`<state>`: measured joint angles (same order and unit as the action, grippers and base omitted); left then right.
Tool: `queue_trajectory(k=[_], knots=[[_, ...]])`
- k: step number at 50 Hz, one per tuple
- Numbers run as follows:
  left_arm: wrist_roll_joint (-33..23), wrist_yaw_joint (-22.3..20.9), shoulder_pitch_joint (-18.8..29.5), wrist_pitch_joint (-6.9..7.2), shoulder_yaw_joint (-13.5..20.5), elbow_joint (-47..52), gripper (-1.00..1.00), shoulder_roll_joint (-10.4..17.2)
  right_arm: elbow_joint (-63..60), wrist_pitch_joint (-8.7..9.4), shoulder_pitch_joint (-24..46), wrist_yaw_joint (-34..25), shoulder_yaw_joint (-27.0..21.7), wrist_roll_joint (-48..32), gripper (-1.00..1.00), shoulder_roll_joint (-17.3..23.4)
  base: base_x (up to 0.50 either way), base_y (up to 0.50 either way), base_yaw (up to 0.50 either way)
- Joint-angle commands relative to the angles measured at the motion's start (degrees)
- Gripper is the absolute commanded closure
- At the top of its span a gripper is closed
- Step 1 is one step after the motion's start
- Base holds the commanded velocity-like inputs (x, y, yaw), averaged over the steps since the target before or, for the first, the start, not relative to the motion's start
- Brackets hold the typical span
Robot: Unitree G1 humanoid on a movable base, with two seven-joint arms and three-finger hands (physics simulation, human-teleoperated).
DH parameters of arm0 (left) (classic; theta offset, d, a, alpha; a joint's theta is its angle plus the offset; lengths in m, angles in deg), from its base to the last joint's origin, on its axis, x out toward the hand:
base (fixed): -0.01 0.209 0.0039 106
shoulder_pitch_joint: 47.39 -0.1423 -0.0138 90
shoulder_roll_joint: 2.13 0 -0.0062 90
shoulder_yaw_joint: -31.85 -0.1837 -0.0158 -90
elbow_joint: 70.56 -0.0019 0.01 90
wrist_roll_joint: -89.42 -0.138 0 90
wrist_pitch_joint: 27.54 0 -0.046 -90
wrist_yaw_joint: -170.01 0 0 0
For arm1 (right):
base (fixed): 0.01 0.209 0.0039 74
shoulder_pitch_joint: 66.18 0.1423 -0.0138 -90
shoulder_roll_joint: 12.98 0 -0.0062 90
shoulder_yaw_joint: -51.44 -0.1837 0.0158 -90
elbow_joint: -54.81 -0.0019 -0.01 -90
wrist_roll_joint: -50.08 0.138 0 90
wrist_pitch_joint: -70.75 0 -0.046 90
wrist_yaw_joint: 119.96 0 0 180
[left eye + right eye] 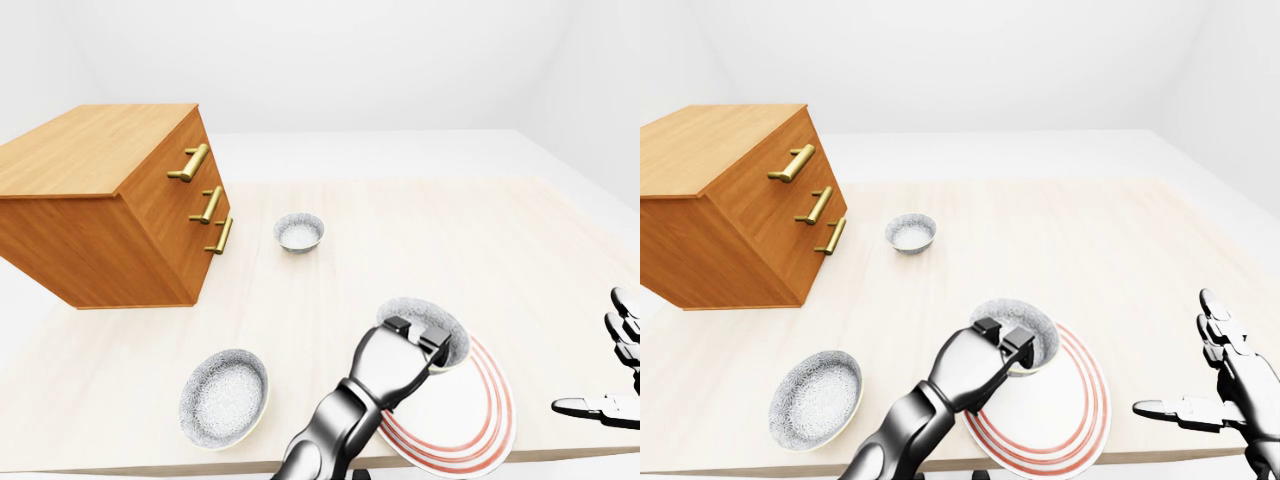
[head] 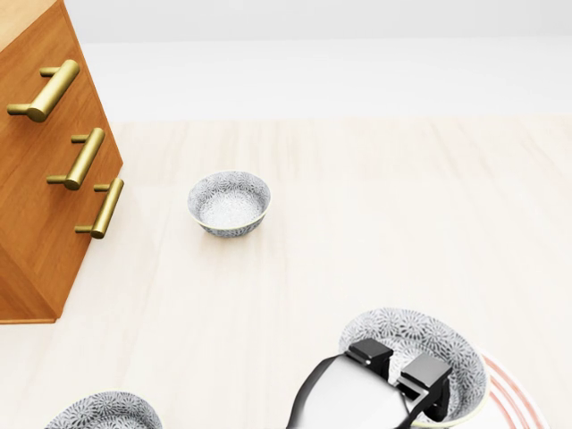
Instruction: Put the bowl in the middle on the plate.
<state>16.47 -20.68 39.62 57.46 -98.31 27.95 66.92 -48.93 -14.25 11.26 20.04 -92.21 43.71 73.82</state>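
My left hand [image 1: 418, 338] has its dark fingers [image 2: 427, 374] hooked over the near rim of the grey-patterned ceramic bowl [image 1: 1025, 320], closed on that rim as far as I can see (the thumb side is hidden behind my own silver wrist). The bowl sits tilted, with its bottom on the upper-left edge of the white plate with red rings [image 1: 1065, 415], so it is on the plate's rim rather than its centre; the rest of the plate spreads out below and to the right of my hand.

My right hand [image 1: 1200, 405] hangs well off to the right of the plate, fingers spread wide and holding nothing.

Up and to the left of my left hand, well apart, a second small patterned bowl [image 2: 230, 203] stands upright on the pale wooden bench [image 1: 500, 260]. Down and to the left, near the bench's bottom edge in the eye views, lies a third patterned bowl [image 1: 224, 396], wider-looking and also upright. Farther left stands an orange-brown wooden drawer cabinet [image 1: 100, 215] with three brass bar handles [image 2: 85, 158] facing the bowls. Nothing lies between my left hand and the plate's middle; the bench around the plate is bare on the right.
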Motion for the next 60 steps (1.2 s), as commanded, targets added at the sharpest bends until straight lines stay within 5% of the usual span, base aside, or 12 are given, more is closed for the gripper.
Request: queue_trajectory(k=[1, 8, 28, 44, 60], knots=[[4.09, 0.10, 0.25, 0.00, -0.86, 0.05, 1.00, -0.44, -0.09, 0.00, 0.04, 0.00, -0.04, -0.03, -1.00, -0.01, 0.00, 0.00, 0.00], [4.36, 0.55, 0.64, 0.00, -0.07, -0.92, 1.00, -0.64, -0.38, 0.00, 0.00, 0.00, -0.03, 0.03, -1.00, -0.01, 0.00, 0.00, 0.00], [2.46, 2.38, -0.14, 0.00, -5.55, -2.88, 1.00, -1.98, -0.04, 0.00, 0.14, 0.00, -0.10, -0.05, -1.00, -0.06, 0.00, 0.00, 0.00], [2.13, 3.14, 0.03, 0.00, -5.12, -3.72, 1.00, -1.80, -0.45, 0.00, 0.06, 0.00, -0.18, -0.02, -1.00, -0.02, 0.00, 0.00, 0.00], [0.19, 4.89, 2.07, 0.00, -1.29, -8.35, 1.00, -2.46, -0.02, 0.00, 0.09, 0.00, 0.02, 0.06, -1.00, 0.11, 0.00, 0.00, 0.00]])
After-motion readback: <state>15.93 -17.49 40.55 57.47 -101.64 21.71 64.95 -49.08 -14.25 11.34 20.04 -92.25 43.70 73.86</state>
